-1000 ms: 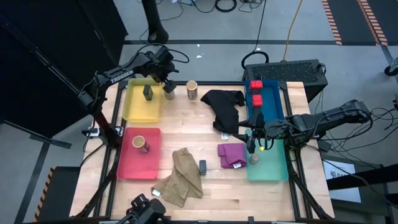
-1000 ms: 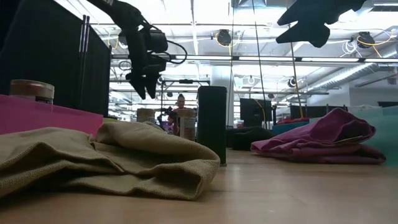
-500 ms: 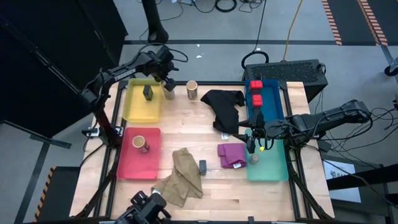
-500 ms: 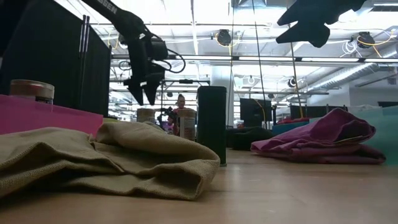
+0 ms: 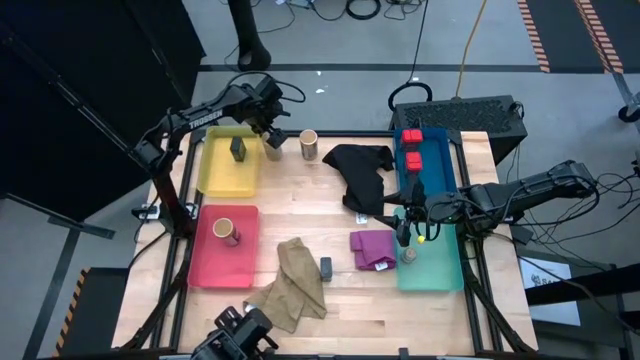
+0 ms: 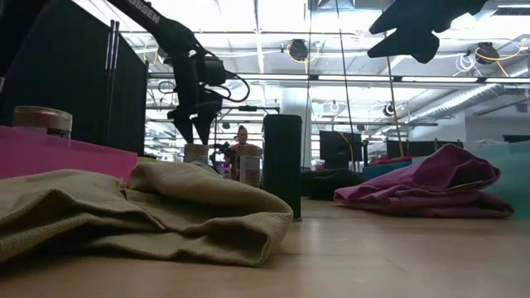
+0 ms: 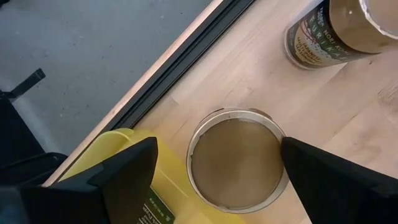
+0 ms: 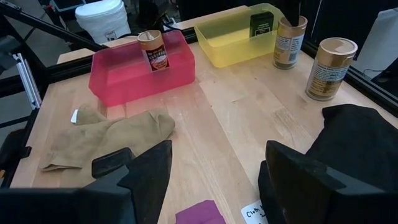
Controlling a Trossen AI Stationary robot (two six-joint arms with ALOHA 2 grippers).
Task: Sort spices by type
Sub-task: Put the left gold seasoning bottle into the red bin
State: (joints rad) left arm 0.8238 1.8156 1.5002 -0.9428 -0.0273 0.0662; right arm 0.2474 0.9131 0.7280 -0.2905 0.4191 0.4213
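Left gripper [image 5: 272, 137] has dropped over tan cylinder [image 7: 237, 158] beside yellow tray [image 5: 216, 170], jaws apart; right gripper [image 5: 404, 232] jaws apart, idle

Left tool [image 5: 272, 139] wide open at far edge, right tool [image 5: 404, 236] parted, raised

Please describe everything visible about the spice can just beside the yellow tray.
The tan can is a round cylinder standing upright on the wooden table, against the yellow tray. Its top looks flat and brownish inside a pale rim. The left end effector hangs right above it, fingers open on either side, not yet gripping.
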